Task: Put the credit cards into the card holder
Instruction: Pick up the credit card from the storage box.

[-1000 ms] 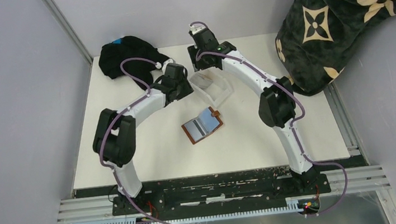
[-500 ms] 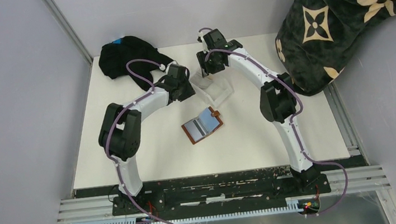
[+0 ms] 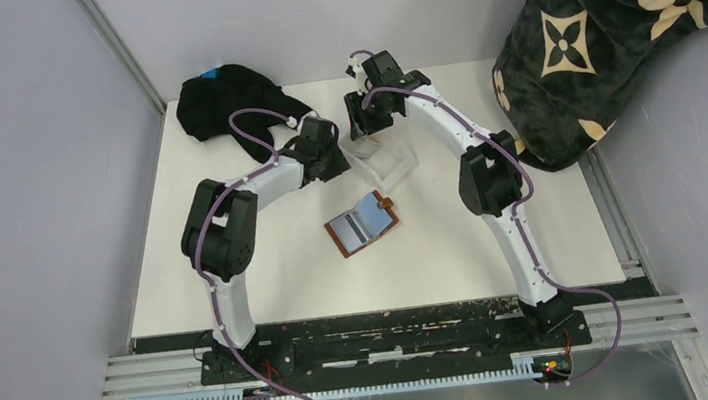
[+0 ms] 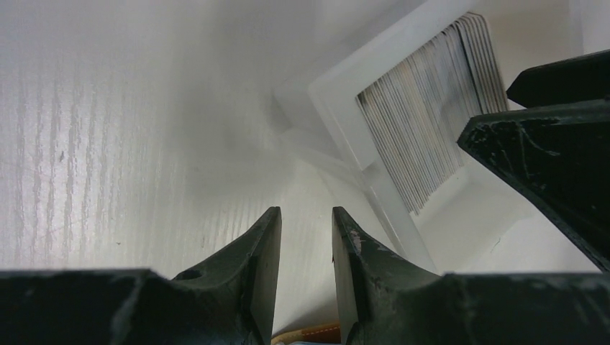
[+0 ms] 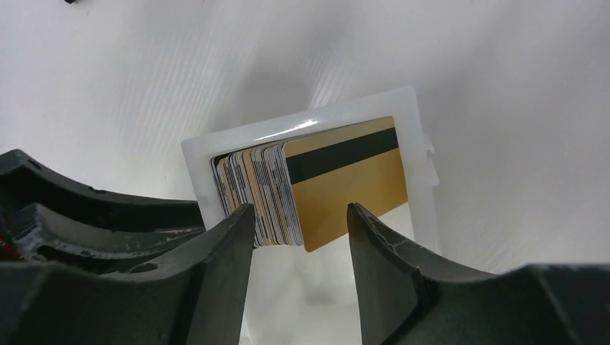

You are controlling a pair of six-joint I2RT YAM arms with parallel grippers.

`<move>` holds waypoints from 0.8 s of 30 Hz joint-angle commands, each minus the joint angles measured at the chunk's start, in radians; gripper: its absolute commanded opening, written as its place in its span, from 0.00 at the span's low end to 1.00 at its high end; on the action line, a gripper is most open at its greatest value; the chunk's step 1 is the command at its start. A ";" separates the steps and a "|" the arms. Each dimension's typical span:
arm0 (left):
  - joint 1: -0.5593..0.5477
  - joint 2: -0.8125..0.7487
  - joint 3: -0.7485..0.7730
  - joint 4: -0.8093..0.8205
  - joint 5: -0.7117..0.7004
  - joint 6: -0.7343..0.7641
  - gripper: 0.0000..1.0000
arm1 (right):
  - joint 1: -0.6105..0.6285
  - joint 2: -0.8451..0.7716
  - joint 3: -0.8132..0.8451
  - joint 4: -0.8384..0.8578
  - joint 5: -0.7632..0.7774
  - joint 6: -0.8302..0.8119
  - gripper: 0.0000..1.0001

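Left gripper [image 4: 306, 212] is only cracked open a little, with nothing between the fingers. It sits low over the table [image 3: 266, 260], right at the left side of the clear tray [image 3: 394, 165]. Right gripper [image 5: 300, 208] is about half open and pointing down over the tray's far end, above the cards, not pinching anything as far as I can see.

Nearest the arm bases, the card holder [image 3: 361, 224] lies open flat on the table, roughly midway between the two arms and apart from the tray. A bit farther back, the credit cards [image 5: 345, 180] stand on edge, packed together in the tray, with a gold one with a black stripe on the outside of the stack. Way at the back there's a black cloth [image 3: 223, 99] in the far left corner and a dark patterned blanket [image 3: 631, 17] off to the far right.
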 commanded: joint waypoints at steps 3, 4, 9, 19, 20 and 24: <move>0.027 0.022 -0.003 0.064 0.029 -0.006 0.39 | -0.018 0.036 0.080 0.017 -0.051 -0.014 0.57; 0.032 0.023 -0.006 0.076 0.036 -0.004 0.39 | -0.021 0.041 0.085 0.016 -0.056 -0.014 0.57; 0.050 0.051 0.006 0.107 0.069 0.005 0.39 | -0.029 0.067 0.105 0.021 -0.088 -0.011 0.57; 0.053 0.097 0.034 0.143 0.129 0.030 0.39 | -0.026 0.059 0.072 0.029 -0.143 0.004 0.43; 0.054 0.099 0.036 0.146 0.133 0.033 0.39 | -0.025 0.055 0.066 0.029 -0.144 0.004 0.43; 0.054 0.106 0.042 0.158 0.153 0.034 0.39 | -0.017 0.027 0.040 0.041 -0.145 0.013 0.43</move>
